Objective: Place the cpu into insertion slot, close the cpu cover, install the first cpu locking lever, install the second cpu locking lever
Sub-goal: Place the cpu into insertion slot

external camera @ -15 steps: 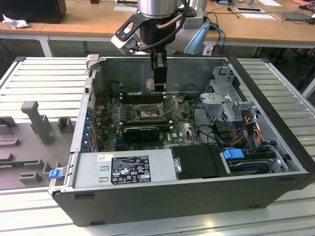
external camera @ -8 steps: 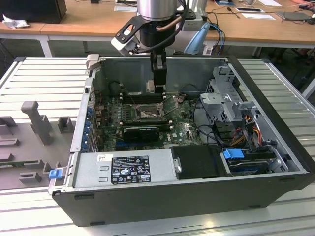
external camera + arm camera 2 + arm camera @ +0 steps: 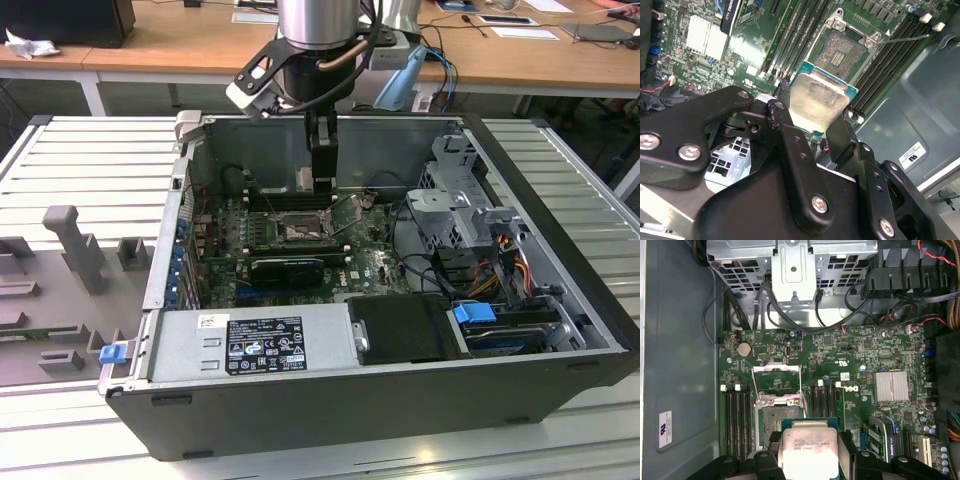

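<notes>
My gripper (image 3: pixel 815 107) is shut on the cpu (image 3: pixel 816 100), a flat square chip with a pale metal face, held by two opposite edges between the black fingers (image 3: pixel 765 460). In the exterior view the gripper (image 3: pixel 320 180) hangs inside the open computer case, a little above the motherboard. The insertion slot (image 3: pixel 773 424) lies bare and dark just beside the cpu (image 3: pixel 807 447), which is apart from it. The cpu cover (image 3: pixel 776 371), a thin silvery frame, stands swung open at the slot's far side. A thin wire locking lever (image 3: pixel 902 36) sticks out past the insertion slot (image 3: pixel 840 54).
Long black memory slots (image 3: pixel 737 415) flank the socket. A finned silver heatsink (image 3: pixel 891 386) sits on the board. The metal drive cage (image 3: pixel 790 270) with loose cables borders the board. A power supply (image 3: pixel 250 345) fills the case's front. Grey fixtures (image 3: pixel 75 245) stand at the exterior view's left.
</notes>
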Motion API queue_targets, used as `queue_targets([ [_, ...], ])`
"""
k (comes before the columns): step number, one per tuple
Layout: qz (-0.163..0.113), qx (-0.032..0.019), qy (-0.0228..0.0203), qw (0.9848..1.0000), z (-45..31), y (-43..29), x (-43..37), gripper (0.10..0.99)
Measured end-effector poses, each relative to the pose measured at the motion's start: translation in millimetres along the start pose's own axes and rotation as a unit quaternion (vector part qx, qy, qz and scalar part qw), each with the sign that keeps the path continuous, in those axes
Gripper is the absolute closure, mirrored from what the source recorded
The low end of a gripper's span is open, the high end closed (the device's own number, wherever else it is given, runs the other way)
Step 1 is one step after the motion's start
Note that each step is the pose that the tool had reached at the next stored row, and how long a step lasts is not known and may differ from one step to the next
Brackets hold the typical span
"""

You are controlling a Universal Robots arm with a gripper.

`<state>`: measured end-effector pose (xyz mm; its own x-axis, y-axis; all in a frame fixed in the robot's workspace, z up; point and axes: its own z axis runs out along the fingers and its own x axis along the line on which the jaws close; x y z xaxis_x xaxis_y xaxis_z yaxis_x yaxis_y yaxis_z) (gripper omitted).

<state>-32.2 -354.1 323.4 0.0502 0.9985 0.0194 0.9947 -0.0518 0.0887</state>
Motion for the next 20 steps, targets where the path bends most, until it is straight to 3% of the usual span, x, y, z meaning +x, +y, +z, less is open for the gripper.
queue_targets([
  [11,0.003,-0.0001,-0.0002,1.0,6.2,-1.2,-0.2,0.557],
  [18,0.006,0.0,-0.0006,1.0,13.9,-2.3,-0.3,0.557],
  [20,0.006,0.0005,-0.0006,1.0,20.8,-2.9,-0.2,0.557],
])
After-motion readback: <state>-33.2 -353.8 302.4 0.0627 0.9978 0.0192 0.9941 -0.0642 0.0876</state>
